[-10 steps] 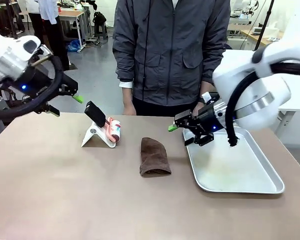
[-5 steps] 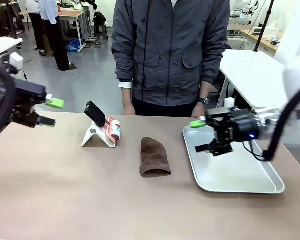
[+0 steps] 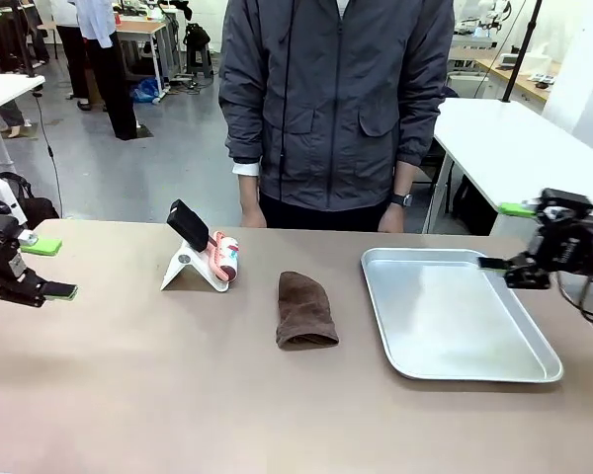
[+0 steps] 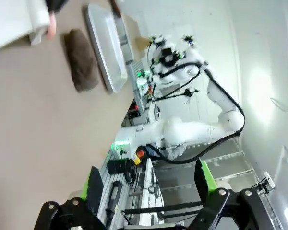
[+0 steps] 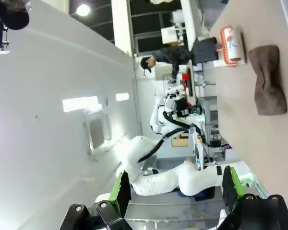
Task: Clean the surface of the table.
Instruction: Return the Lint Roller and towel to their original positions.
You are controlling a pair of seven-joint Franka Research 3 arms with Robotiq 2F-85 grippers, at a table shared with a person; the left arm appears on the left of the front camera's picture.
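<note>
Across my front camera stretches the table, a wide brownish-taupe top that runs from the near edge to the far side, where a person in a grey jacket stands facing me with both hands hanging at the table's far edge. On the right part of the top lies a shiny rectangular metal tray, with nothing in it that I can see. Left of the tray, near the middle of the table, rests a brown folded cloth, apart from the tray. Further left stands a white stand propping a dark phone at a tilt, and a small pink and white roll sits touching the stand's right side. My left gripper hangs at the far left edge above the table, its green-padded jaws spread wide and holding nothing. My right gripper hovers at the far right, just beyond the tray's far corner, jaws likewise spread and empty
</note>
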